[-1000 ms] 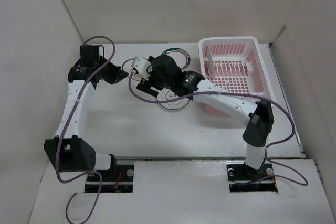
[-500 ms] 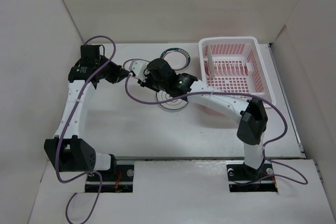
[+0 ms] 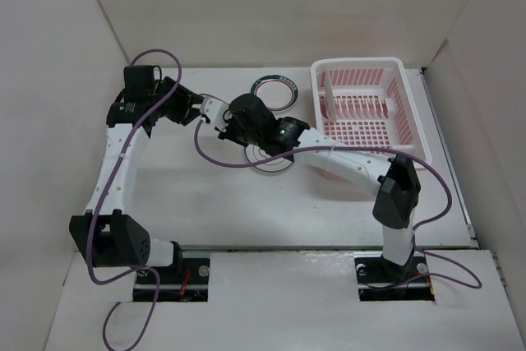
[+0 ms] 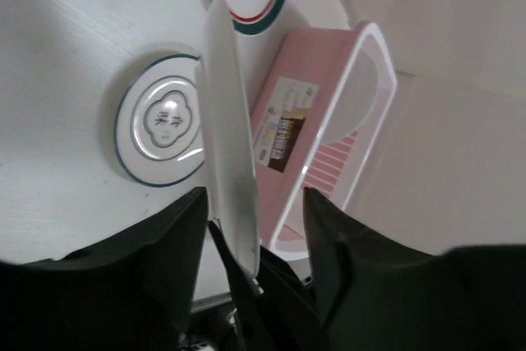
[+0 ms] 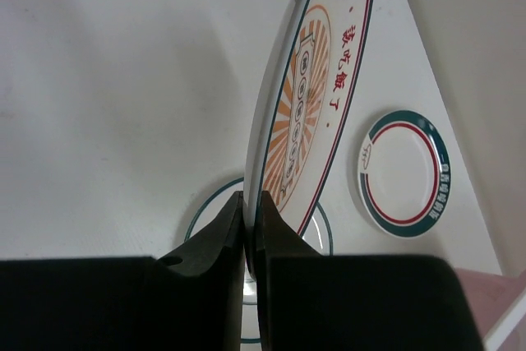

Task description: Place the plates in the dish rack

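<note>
An orange sunburst plate [image 5: 316,80] stands on edge above the table, and my right gripper [image 5: 251,199] is shut on its lower rim. In the left wrist view the same plate [image 4: 228,145] shows edge-on between the fingers of my left gripper [image 4: 253,195], which is open, with gaps on both sides. From above, both grippers meet at the back left, left gripper [image 3: 197,104] and right gripper [image 3: 218,114]. A thin-ringed plate [image 3: 275,162] and a green-banded plate [image 3: 275,88] lie flat on the table. The pink dish rack [image 3: 362,113] stands at the back right, with a white plate [image 3: 326,92] upright in it.
White walls close in the table on the left, back and right. The right arm's forearm stretches from its base across the front of the rack and over the ringed plate. Purple cables loop off both arms.
My right gripper shut on the plate's rim. My left gripper, shut on that plate before, has opened off it.
</note>
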Robot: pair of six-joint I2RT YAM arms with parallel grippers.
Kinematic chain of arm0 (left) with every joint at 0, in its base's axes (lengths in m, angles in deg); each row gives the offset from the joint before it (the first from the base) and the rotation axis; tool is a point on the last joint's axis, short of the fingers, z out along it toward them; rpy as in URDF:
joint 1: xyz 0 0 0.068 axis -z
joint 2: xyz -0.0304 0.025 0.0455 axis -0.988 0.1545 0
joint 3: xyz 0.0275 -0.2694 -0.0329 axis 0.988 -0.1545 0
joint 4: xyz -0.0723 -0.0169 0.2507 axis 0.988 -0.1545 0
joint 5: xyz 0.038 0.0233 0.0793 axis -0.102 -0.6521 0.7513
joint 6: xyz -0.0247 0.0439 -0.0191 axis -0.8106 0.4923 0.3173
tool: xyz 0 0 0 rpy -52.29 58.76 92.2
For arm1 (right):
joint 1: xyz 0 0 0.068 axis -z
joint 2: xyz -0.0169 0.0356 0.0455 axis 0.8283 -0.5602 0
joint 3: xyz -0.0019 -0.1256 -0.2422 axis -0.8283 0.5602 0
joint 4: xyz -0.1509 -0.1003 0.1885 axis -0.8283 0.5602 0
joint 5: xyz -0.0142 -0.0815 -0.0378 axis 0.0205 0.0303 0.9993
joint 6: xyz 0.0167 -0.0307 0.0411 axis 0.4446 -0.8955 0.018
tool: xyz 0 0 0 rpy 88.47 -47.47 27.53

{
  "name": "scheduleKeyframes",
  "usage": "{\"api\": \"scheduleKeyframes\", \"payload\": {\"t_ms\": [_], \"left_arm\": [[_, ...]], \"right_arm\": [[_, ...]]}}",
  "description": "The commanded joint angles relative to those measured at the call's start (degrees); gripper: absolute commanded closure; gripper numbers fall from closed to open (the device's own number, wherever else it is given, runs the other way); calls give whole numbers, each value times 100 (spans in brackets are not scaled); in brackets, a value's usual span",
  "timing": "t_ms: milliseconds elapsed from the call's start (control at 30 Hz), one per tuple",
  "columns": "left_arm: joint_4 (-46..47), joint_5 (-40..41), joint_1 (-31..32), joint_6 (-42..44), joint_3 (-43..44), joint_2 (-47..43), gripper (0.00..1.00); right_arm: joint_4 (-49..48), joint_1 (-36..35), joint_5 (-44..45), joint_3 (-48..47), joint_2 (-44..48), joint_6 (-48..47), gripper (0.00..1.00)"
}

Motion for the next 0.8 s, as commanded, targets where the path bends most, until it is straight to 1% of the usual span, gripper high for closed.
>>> {"api": "scheduleKeyframes", "payload": {"t_ms": [0,33,67,100,133,167,200,233,300,333,367,400,433,467,500,567,600,667,700,767], "left_arm": [[993,-798,-112,-125,357,-116,50],[1153,-885,-191,-125,279,-116,39],[1276,-939,-192,-125,278,-116,32],[1408,-939,-244,-125,226,-116,15],[1479,-869,-297,-73,225,-116,7],[1584,-817,-298,-20,112,-116,2],[1672,-651,-298,137,42,-116,0],[1743,-519,-298,269,-29,-116,0],[1814,-89,-245,699,-161,-116,0],[1814,566,-175,936,-231,-116,0],[1944,912,-79,1417,-371,-116,0],[2059,1237,105,1587,-772,-212,0],[2181,1658,159,1711,-994,-265,0],[2392,1776,159,1807,-1205,-326,0],[2394,1951,159,1869,-1459,-327,0],[2210,2538,221,1870,-1515,-327,0],[1974,2637,221,1870,-1515,-135,0],[1718,2821,221,2116,-1331,76,0],[1360,2927,221,2116,-1235,347,0],[1103,2911,99,2019,-1093,604,0]], "right_arm": [[-599,136,339,102,555,452,100],[-652,136,418,155,626,452,100],[-731,197,471,216,766,626,100],[-731,258,472,217,845,741,100],[-731,450,394,217,933,881,100],[-731,583,306,217,1151,1222,100],[-792,723,227,217,1275,1399,100],[-793,1055,43,278,1399,1593,100],[-793,1478,-273,279,1706,2111,100],[-697,1707,-441,279,1786,2252,100],[-696,2153,-790,279,1865,2384,100],[-618,2384,-950,339,1944,2499,100],[-617,2595,-1109,392,2110,2656,100],[-617,3006,-1415,393,2190,2658,100],[-374,3219,-1540,445,2191,2658,100],[-196,3632,-1890,445,2243,2711,100],[-195,4026,-2240,445,2244,2711,100],[-212,4397,-2541,743,2366,2859,100],[-265,4729,-2847,857,2367,2930,100],[-475,4960,-3069,1200,2367,2991,100]]}}
